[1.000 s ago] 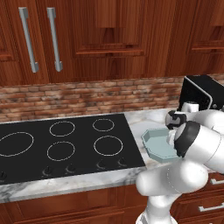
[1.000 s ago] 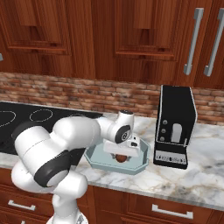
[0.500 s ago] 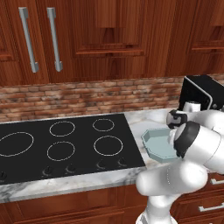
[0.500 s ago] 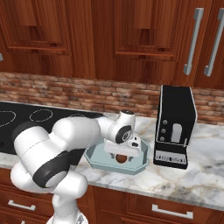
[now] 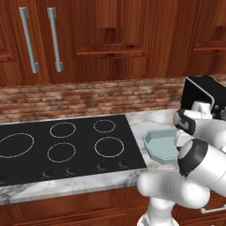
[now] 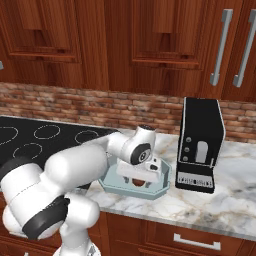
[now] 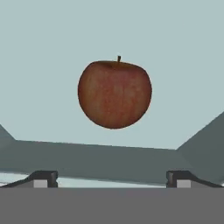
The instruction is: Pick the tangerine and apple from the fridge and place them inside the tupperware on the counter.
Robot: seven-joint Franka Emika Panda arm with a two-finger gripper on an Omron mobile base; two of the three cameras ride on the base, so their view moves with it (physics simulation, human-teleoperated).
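Cooktop (image 5: 66,145) sits black on the left of the marbled worktop (image 6: 235,195). Next comes the tupperware (image 5: 161,145) near the front edge, with the apple (image 7: 114,93) lying inside, let go. The claw (image 7: 109,177) hangs above it, tips wide apart. Furthest right stands a black coffee machine (image 6: 200,145), under red-brown cupboards.

Dark red apple (image 7: 114,93), stem up, seemingly resting inside the pale blue-grey tupperware (image 6: 112,183) on the marbled counter (image 6: 210,205).
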